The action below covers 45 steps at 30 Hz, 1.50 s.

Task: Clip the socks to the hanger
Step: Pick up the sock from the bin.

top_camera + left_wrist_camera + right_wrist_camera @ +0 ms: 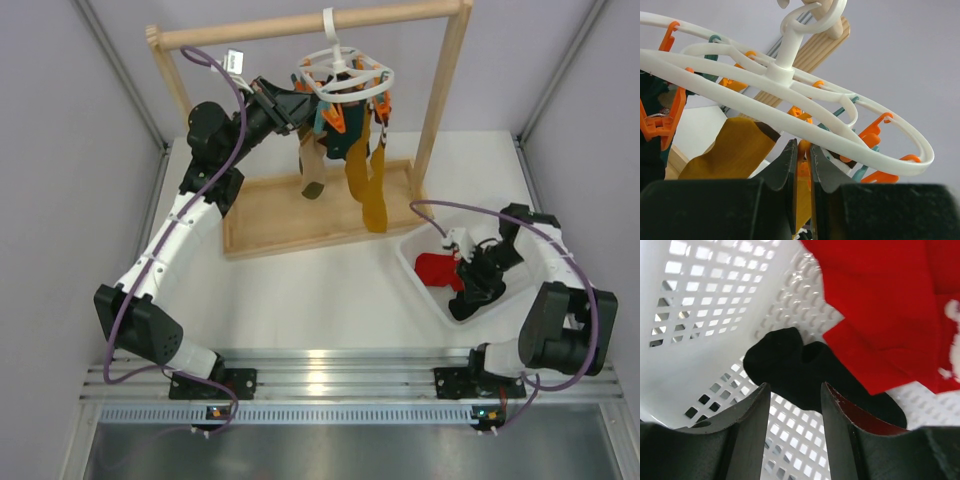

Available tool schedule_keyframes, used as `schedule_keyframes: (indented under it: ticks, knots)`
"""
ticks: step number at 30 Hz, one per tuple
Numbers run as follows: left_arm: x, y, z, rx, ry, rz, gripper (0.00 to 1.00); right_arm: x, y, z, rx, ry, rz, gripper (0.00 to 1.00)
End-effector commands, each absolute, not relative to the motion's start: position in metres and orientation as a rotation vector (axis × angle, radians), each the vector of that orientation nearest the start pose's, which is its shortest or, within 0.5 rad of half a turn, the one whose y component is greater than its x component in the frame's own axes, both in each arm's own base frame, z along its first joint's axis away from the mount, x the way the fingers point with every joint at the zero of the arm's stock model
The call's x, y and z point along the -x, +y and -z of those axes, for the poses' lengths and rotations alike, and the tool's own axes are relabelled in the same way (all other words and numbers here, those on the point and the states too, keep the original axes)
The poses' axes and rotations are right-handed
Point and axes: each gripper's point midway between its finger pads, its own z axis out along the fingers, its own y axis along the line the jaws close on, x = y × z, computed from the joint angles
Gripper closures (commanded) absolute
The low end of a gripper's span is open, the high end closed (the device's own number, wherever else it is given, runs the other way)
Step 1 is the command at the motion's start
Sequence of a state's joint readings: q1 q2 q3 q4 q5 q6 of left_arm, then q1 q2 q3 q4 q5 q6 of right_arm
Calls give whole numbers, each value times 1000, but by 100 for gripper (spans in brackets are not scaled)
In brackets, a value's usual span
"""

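My right pincer hangs partly open inside the white basket, which sits on the desk at about 4 o'clock from the desk's middle. Right under the gap lies a black sock, crumpled on the basket's mesh floor. I have no hold on it yet, and I cannot tell whether either finger brushes it. A red sock with a white patch lies over its edge, at 10 o'clock from it.

I judge the black sock to be light, soft and limp. It should bunch up in a pinch and droop as soon as it is lifted. I would take it near one end, through a single fold, so that a free edge is left for a clip to bite. I cannot make out which end is the cuff. The red sock on top may drag along, and the mesh holes could catch a fingertip if I go too deep.

Farther off, at 12 o'clock, my left pincer is narrow, squeezing an orange clip just under the white ring of the hanger. The hanger hooks over the top bar of the wooden rack. Yellow socks and a tan sock dangle from it. The clip looks like stiff, springy plastic. The hanger hangs free on its hook, so I expect it to swing or turn under any sideways push.
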<state>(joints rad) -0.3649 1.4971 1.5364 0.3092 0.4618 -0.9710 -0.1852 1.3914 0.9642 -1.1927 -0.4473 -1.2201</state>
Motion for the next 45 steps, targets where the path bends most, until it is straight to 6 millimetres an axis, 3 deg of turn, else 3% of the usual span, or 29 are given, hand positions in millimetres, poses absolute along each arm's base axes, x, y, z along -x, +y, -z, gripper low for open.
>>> schedule_keyframes:
  ticks: [1, 7, 12, 15, 20, 22, 26, 29, 35, 43, 45]
  knots:
    - [-387, -262, -509, -15, 1381, 1396, 100, -183, 12, -74, 1575, 2364, -561, 55]
    - [-387, -261, -509, -18, 1383, 1387, 100, -191, 10, -53, 1657, 2300, -468, 47]
    - [-388, -261, -507, -12, 1390, 1383, 100, -207, 7, -36, 1700, 2258, -339, 48]
    - [-389, -261, -507, -11, 1391, 1380, 100, -213, 5, -31, 1686, 2248, -293, 57]
    - [-389, -262, -504, -13, 1399, 1381, 100, -213, 13, -47, 1658, 2207, -316, 93]
    - [-389, -261, -504, -13, 1399, 1381, 100, -215, 19, -65, 1634, 2156, -325, 100]
    - [-388, -262, -504, -17, 1401, 1384, 100, -202, 33, -103, 1598, 2101, -406, 100]
    - [-387, -262, -504, -15, 1397, 1389, 100, -204, 43, -134, 1565, 2013, -419, 100]
    - [-386, -262, -504, -12, 1398, 1395, 100, -226, 70, -204, 1431, 1797, -419, 100]
    - [-388, -264, -501, -18, 1408, 1396, 100, -270, 112, -327, 1207, 1417, -380, 100]
    - [-388, -264, -500, -15, 1412, 1398, 100, -264, 133, -342, 1233, 1297, -358, 100]
